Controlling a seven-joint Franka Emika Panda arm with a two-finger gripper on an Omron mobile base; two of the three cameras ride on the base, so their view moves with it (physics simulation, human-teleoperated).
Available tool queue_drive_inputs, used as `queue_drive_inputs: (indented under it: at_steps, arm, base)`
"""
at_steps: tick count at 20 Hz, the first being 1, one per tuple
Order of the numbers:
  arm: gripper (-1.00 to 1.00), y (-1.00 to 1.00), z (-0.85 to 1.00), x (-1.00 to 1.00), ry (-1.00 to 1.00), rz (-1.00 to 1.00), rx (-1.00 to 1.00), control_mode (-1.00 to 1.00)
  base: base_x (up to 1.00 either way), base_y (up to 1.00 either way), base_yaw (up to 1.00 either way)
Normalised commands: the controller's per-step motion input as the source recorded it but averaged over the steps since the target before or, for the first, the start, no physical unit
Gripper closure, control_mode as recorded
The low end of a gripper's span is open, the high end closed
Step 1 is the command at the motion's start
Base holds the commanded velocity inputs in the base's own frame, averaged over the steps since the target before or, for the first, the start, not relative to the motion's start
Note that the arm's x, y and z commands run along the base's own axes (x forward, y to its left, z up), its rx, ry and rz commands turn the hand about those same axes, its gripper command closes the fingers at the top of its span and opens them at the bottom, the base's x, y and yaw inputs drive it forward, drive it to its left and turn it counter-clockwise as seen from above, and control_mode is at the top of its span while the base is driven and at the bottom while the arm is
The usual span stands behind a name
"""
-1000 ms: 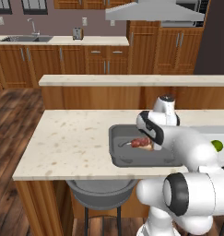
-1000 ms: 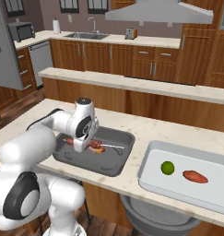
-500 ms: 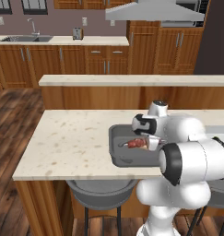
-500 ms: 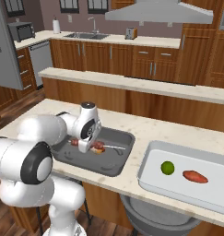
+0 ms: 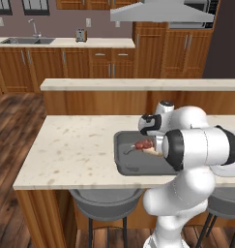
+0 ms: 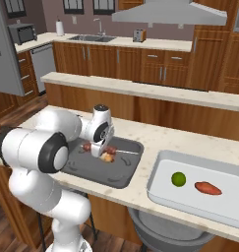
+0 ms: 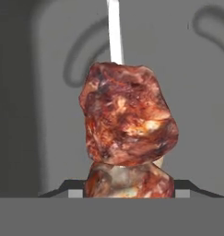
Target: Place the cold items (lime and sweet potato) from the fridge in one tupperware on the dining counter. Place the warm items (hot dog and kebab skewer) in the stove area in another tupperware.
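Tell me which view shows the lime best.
The right base view. There the lime lies whole and unblocked in the white tupperware, beside the sweet potato. In the left base view the arm covers that side of the counter, and the hand view looks at the kebab skewer over the dark tupperware.

Kebab skewer (image 7: 128,120) of charred red-brown meat chunks in dark tupperware (image 6: 91,171); lime (image 6: 178,179) beside sweet potato (image 6: 208,188).

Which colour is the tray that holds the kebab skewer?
Dark grey tray; the skewer lies in it. The right base view shows it best.
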Motion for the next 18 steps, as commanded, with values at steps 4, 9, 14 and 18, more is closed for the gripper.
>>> queue_drive_inputs:
  at_steps: [4,9,14,18]
  arm:
    - [-1.00,0.00,-0.48,0.01,0.00,0.00,-0.04,-1.00]
    - [-1.00,0.03,-0.31,-0.49,-0.09,0.00,-0.01,-1.00]
    - [-1.00,0.09,-0.14,-0.39,-0.03,0.00,0.00,-1.00]
    - [-1.00,0.10,0.10,-0.25,-0.03,0.00,0.00,-1.00]
  base:
    - [0.00,0.00,0.00]
    - [0.00,0.00,0.00]
    - [0.00,0.00,0.00]
    - [0.00,0.00,0.00]
